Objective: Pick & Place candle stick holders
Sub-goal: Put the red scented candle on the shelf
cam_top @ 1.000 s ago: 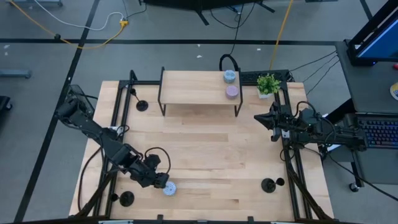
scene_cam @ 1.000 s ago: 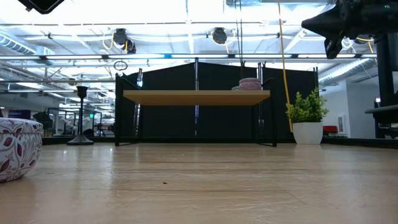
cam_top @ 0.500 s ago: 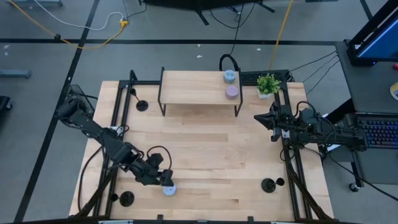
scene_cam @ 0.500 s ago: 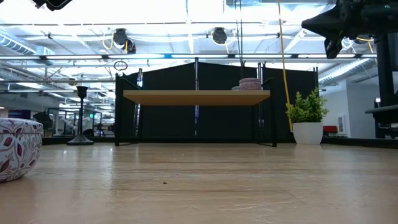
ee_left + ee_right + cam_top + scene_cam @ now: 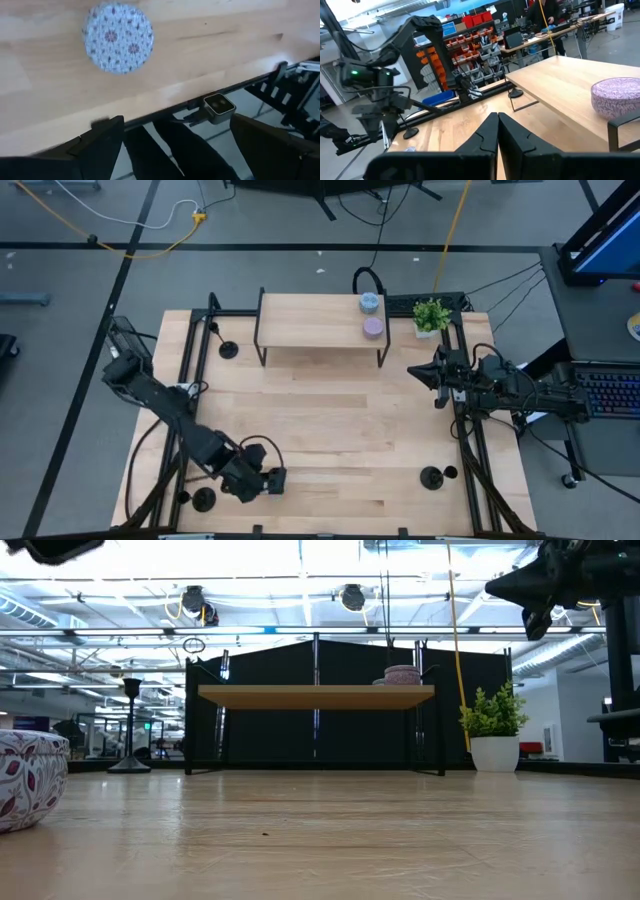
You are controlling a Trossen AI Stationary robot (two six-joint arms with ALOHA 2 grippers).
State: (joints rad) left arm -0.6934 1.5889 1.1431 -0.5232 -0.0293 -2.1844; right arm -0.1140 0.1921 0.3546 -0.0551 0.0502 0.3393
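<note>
Three matte-black candle stick holders stand on their disc bases on the wooden table: one at the far left (image 5: 228, 350), one at the near left corner (image 5: 203, 500), one at the near right (image 5: 432, 477). My left gripper (image 5: 277, 479) hangs open over the near edge, left of centre, and touches nothing. It covers a white patterned puck in the high view; the puck shows in the left wrist view (image 5: 117, 37), beyond the open fingers (image 5: 100, 145). My right gripper (image 5: 415, 372) waits shut and empty above the table's right side; it also shows in its own wrist view (image 5: 497, 131).
A raised wooden shelf (image 5: 320, 320) at the far middle carries a blue puck (image 5: 369, 302) and a lavender puck (image 5: 372, 327). A small green potted plant (image 5: 431, 315) stands at the far right. Black frame rails run along the table's left and right sides.
My left gripper has gone a little toward the table's near edge and right, and now stands over the white patterned puck, covering it in the high view. The puck has stayed where it was.
</note>
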